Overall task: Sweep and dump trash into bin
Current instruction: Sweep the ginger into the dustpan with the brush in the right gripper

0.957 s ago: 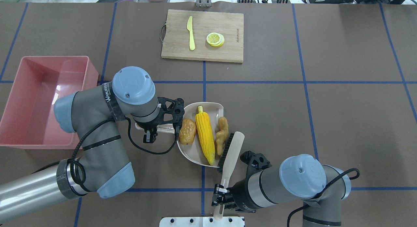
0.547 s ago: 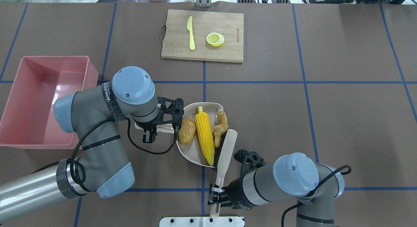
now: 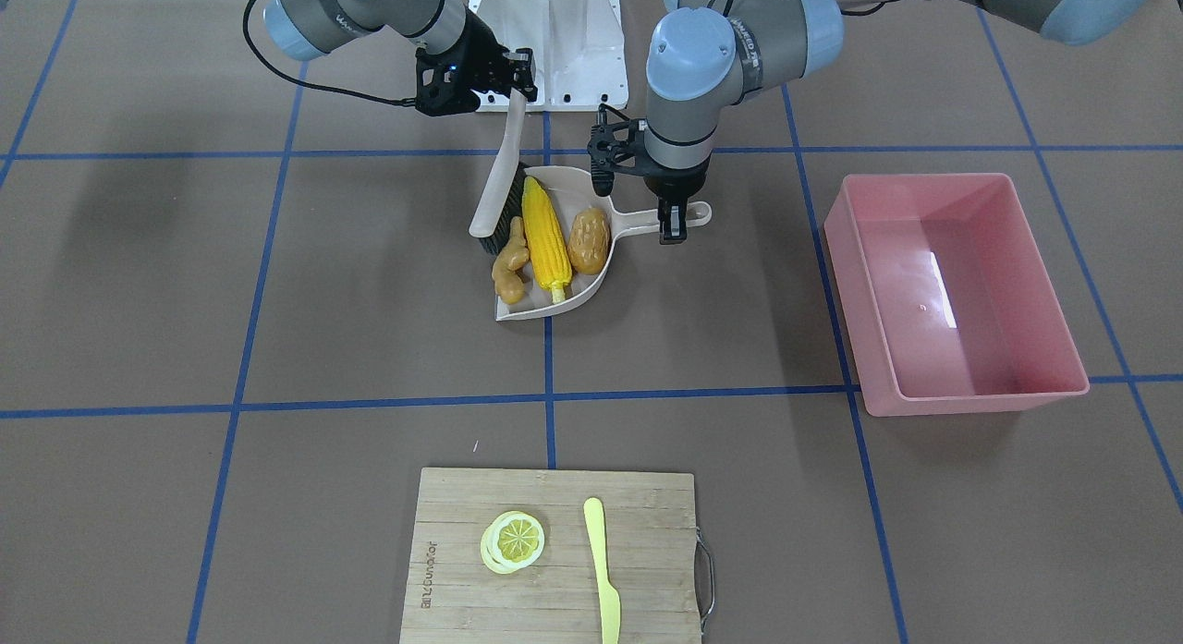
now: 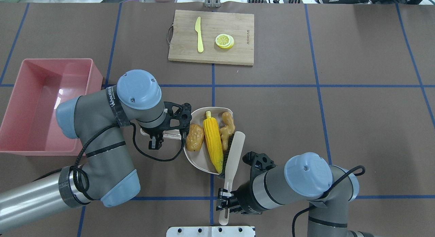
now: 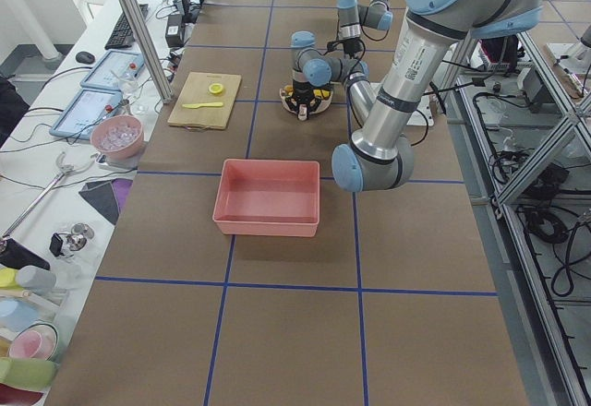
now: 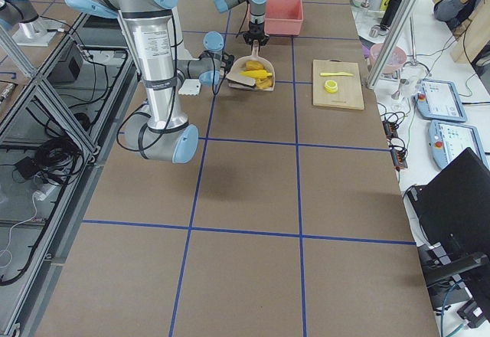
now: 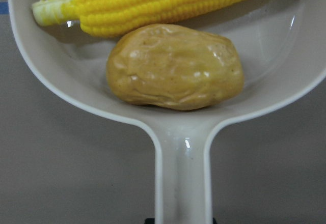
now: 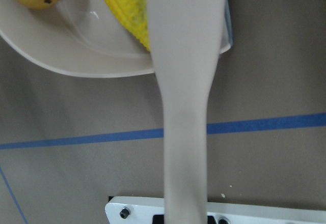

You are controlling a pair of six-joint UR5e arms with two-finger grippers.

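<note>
Three toy foods lie side by side in a beige dustpan [image 4: 199,160] at the middle of the brown worktop [image 4: 357,135]. Seen from overhead, the potato [image 4: 194,137] sits leftmost, next to where the handle joins the pan. The corn cob [image 4: 213,145] lies along the middle, touching the potato. The ginger root [image 4: 226,127] is on the right, at the far end of the pan's open edge, touching the corn cob.

The dustpan's handle points left, and the left gripper [image 4: 155,141] comes down on it from above with its jaws closed on the handle. The left wrist view looks along that handle to the potato and the corn cob behind it.

The right gripper [image 4: 227,199] has its jaws clamped on the thin end of a beige brush [image 4: 235,152]. The brush runs from the near edge of the worktop out to the pan's open edge. Its dark bristles face left, against the near end of the ginger root and alongside the corn cob.

The pink bin [image 4: 57,61] stands at the left side of the worktop, well apart from the dustpan, with a bright glare on its glossy floor.

On the far side lies a wooden cutting board [image 4: 238,26], with a yellow knife [image 4: 199,34] on its left part and lemon slices [image 4: 224,40] to the right of the knife.
</note>
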